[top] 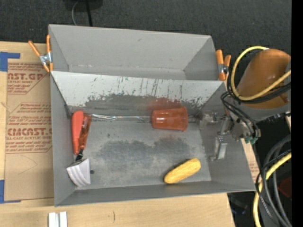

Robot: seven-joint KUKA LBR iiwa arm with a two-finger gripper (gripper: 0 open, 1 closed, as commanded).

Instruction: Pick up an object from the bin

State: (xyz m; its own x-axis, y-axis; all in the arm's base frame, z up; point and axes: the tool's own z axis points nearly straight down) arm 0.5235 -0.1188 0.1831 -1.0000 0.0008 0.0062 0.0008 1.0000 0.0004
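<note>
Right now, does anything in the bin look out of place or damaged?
Nothing is spilled. The red see-through container lies on its side by the back wall, and the white ridged thing in the lower left corner looks evenly shaped. The yellow corn cob looks intact.

The hand (220,148) merges with the grey right wall of the bin (128,46), its outline hard to tell. The red cylinder (169,119) by the far wall looks blurred at its top. The white ridged thing (79,173) in the near left corner is too small to name.
</note>
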